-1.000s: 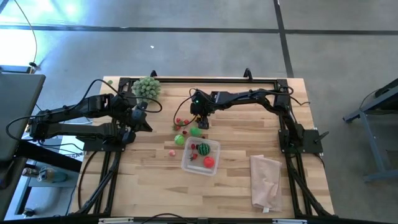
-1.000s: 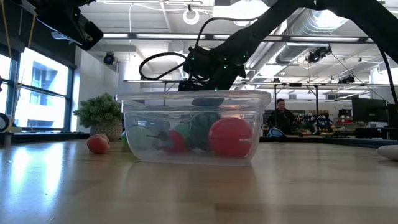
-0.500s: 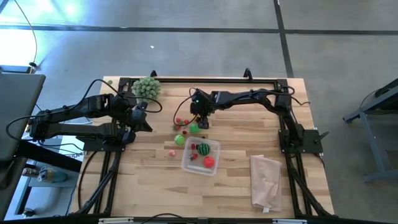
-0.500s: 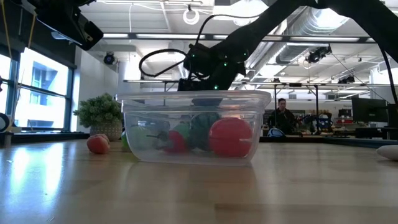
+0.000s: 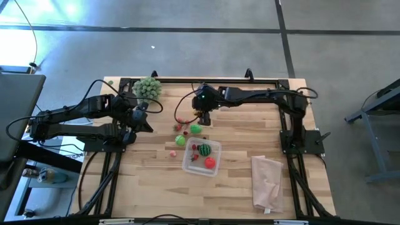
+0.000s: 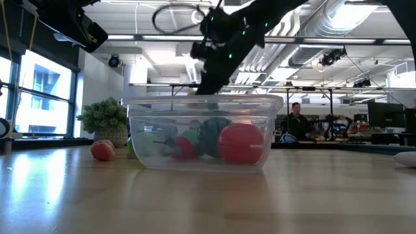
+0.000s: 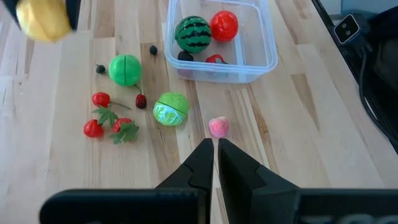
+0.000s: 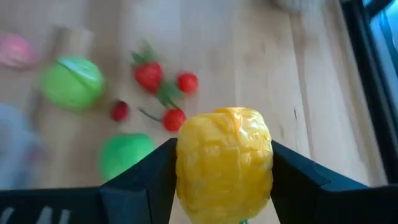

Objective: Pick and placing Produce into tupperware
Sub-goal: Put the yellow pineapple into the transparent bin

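Note:
My right gripper (image 8: 224, 171) is shut on a yellow piece of produce (image 8: 224, 155) and hangs above the loose produce, just beyond the tupperware (image 5: 202, 157). In the tupperware lie a striped watermelon ball (image 7: 192, 33) and a red ball (image 7: 224, 25). On the table rest a green ball (image 7: 125, 70), a pale green leafy ball (image 7: 170, 109), a small pink piece (image 7: 217, 126) and small red fruits (image 7: 102, 121). My left gripper (image 7: 215, 146) is shut and holds nothing, raised over the table's left part. My right gripper pinches the yellow piece by its two opposite sides (image 8: 183, 158) between its two fingers (image 8: 146, 177). The fingers slant down from the table's far right side. The piece is lifted clear of the table, above the loose fruits.
A grey-green bushy ball (image 5: 147, 87) stands at the far left corner. A pale pinkish bag (image 5: 267, 181) lies at the near right. People and benches show in the room beyond the table.
My right gripper has risen with the yellow piece and drawn slightly toward the table's far edge. The piece is now well above the tupperware's rim. The fingers have kept their gap.

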Controlling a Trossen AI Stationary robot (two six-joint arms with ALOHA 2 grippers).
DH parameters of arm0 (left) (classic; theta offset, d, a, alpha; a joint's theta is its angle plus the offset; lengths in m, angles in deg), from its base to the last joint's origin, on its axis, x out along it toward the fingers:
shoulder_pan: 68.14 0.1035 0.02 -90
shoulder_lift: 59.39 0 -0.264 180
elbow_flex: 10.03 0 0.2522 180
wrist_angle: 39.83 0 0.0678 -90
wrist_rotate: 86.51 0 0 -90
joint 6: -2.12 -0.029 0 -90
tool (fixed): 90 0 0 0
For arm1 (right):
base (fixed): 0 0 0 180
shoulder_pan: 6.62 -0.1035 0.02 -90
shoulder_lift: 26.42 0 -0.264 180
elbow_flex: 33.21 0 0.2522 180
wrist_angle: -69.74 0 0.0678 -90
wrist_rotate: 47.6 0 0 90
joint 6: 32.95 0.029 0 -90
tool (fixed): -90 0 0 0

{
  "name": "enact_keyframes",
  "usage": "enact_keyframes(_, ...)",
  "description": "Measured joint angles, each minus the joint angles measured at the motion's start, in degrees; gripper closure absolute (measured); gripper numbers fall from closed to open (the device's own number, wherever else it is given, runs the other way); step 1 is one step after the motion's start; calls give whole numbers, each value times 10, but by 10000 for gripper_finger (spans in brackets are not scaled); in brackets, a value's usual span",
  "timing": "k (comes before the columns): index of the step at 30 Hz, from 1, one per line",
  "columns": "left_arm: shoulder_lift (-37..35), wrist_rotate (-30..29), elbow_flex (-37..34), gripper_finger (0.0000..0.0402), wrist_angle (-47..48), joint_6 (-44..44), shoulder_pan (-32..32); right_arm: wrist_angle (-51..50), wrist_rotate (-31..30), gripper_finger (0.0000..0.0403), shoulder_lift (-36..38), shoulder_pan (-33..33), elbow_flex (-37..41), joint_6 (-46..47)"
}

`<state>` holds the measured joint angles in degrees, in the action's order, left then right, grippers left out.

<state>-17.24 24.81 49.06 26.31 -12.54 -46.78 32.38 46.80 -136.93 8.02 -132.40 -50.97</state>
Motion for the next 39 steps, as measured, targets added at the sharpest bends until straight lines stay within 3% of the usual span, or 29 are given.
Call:
enact_keyframes(6,0,0,0,387,0,0,0,-10,15,208,57,-50,0,0)
enact_keyframes(12,0,0,0,387,0,0,0,-15,14,208,64,-123,0,49)
enact_keyframes(24,0,0,0,387,0,0,0,-46,-132,208,21,-278,0,169)
enact_keyframes(28,0,0,0,387,0,0,0,-54,-156,208,-8,-301,0,197)
enact_keyframes(39,0,0,0,387,0,0,0,-8,-118,208,-73,-311,0,225)
